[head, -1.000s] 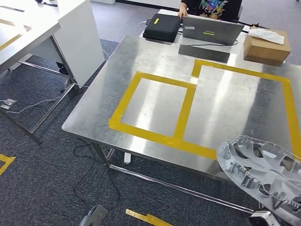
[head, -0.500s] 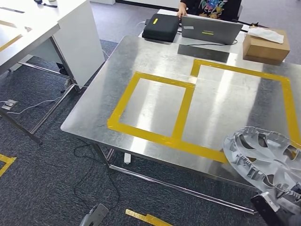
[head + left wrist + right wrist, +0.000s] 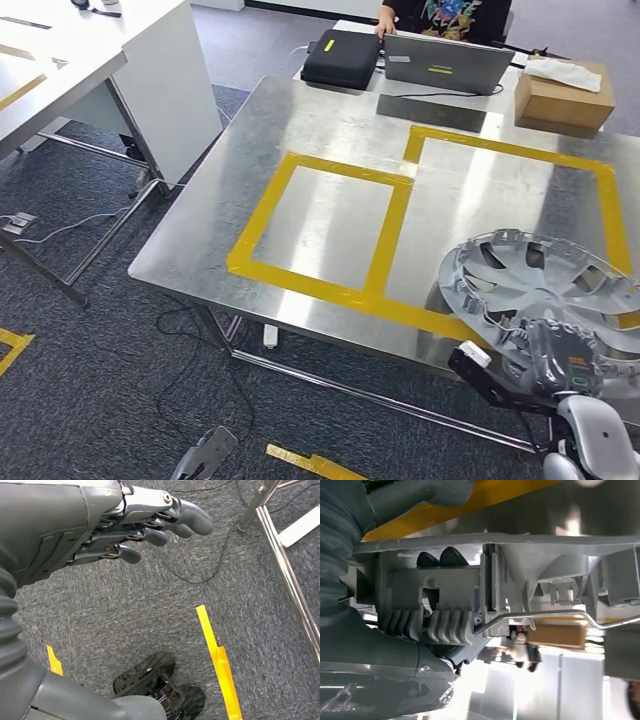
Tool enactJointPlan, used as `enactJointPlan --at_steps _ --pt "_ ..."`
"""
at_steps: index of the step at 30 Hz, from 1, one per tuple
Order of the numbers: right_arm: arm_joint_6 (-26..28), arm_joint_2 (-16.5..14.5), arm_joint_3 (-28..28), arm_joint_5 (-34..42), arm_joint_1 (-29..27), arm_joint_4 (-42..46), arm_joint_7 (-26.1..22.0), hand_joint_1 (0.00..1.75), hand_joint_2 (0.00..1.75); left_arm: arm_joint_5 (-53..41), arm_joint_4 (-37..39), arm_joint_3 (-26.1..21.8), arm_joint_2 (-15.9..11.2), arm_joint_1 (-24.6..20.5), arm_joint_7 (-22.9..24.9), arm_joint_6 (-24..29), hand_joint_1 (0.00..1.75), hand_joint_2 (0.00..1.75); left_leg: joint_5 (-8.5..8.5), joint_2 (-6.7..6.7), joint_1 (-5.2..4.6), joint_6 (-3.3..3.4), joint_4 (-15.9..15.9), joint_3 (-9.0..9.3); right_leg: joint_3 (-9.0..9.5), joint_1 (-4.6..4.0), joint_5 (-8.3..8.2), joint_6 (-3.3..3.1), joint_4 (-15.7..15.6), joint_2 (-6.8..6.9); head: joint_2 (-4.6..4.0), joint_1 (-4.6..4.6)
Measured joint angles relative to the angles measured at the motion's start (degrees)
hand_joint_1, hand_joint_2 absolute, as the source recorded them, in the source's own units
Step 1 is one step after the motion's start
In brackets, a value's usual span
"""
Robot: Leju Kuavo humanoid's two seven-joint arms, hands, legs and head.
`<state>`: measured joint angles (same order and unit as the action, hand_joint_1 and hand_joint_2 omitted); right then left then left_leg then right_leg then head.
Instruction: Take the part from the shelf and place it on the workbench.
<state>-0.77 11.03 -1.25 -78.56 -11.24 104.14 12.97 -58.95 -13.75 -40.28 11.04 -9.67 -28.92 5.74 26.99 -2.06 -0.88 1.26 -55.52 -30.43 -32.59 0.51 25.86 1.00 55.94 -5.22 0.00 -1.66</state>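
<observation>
Workbench [image 3: 324, 130] brushed glossy metal with yellow tape; part [image 3: 528, 280] matt grey plastic; floor rough carpet [image 3: 90, 370]; cardboard box [image 3: 562, 100].

My right hand [image 3: 555, 362] sits low at the near right of what I see from my head, wrist and silver forearm coming up from the corner below it. Its fingers [image 3: 440, 559] are curled through the rim of the part [image 3: 540, 285] and grip it, with the thumb closing from the other side. My left hand [image 3: 124, 525] hangs at my side, low on the near left, pointing forward toward the workbench. Its fingers lie fairly straight and close together, holding nothing, with the ribbed wrist cover behind them.
</observation>
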Motion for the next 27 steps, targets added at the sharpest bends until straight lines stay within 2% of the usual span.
enactJointPlan --at_steps 5,12,17,22,27 --pt "-0.4 1.9 -5.6 1.2 4.6 -4.6 -0.1 1.75 1.75 0.0 0.0 0.5 0.0 -0.2 0.2 -0.1 0.0 1.75 -0.07 -0.07 0.01 0.0 0.0 0.0 -0.06 0.0 -0.02 0.01 0.0 0.13 0.0 0.0" --pt "-0.9 3.2 -9.3 2.9 7.8 -8.5 -1.8 1.75 1.75 -0.1 0.0 0.7 0.0 -0.2 0.3 0.6 0.0 1.75 -0.07 -0.04 0.01 -0.01 0.0 -0.12 -0.17 0.0 -0.02 0.01 0.1 0.05 0.0 -0.01" --pt "-0.9 3.6 -12.4 1.0 10.9 -11.4 -0.2 1.75 1.75 0.0 0.0 0.8 0.4 -0.3 0.4 0.8 0.0 1.75 -0.08 -0.06 0.0 0.0 0.0 -0.11 -0.17 0.01 -0.04 0.02 0.1 0.1 0.0 -0.01" --pt "-0.9 5.0 -13.1 -0.7 11.0 -12.3 2.8 1.75 1.75 0.5 0.0 0.9 0.3 -0.3 0.4 0.0 0.0 1.75 -0.09 -0.07 0.0 0.01 0.0 -0.12 -0.18 0.01 -0.04 0.02 0.0 0.12 0.0 -0.01" --pt "-0.7 7.2 -10.1 -0.4 8.9 -12.3 4.2 1.75 1.75 1.3 0.0 0.8 -0.4 -0.1 0.3 -2.4 0.0 1.75 -0.08 -0.1 -0.01 0.02 0.0 -0.17 -0.21 0.02 -0.04 0.02 0.0 0.16 0.0 -0.01"
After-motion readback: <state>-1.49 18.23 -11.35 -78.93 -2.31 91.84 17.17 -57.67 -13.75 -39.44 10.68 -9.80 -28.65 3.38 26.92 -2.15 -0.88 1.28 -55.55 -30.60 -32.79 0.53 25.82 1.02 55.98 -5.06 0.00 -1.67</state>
